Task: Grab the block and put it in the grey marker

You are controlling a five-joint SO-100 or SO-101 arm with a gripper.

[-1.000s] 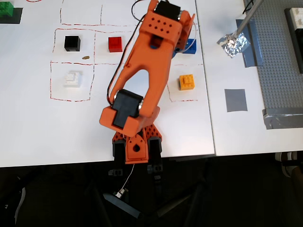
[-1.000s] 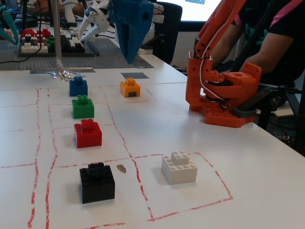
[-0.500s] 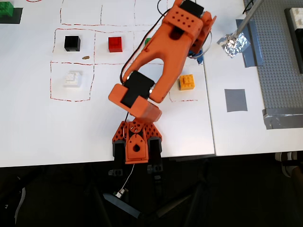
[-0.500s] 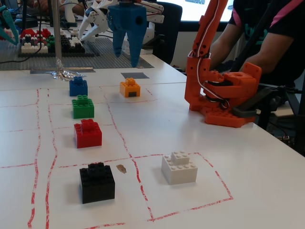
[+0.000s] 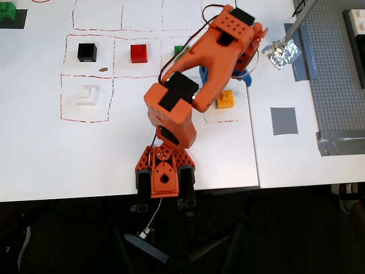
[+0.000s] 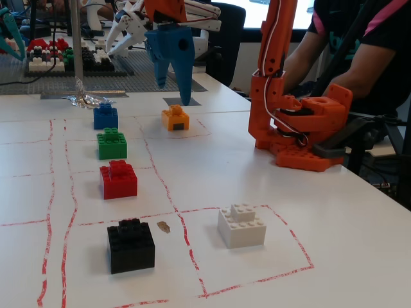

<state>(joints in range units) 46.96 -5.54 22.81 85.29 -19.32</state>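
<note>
white table (image 6: pixel 334 244) | red dashed grid | bricks: black (image 6: pixel 131 245), white (image 6: pixel 241 225), red (image 6: pixel 118 179), green (image 6: pixel 112 143), blue (image 6: pixel 105 116), orange block (image 6: pixel 175 118) | grey marker (image 5: pixel 283 121) | foil ball (image 5: pixel 281 53)

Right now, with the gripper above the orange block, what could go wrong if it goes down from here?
1. The open gripper hangs above and slightly behind the orange block; if it descends off-centre, a fingertip could land on the studs or push the block away.
2. The blue block and green block stand in the neighbouring row, so a wide swing could knock them.
3. The grey marker is small; the block could end partly outside it.
</note>
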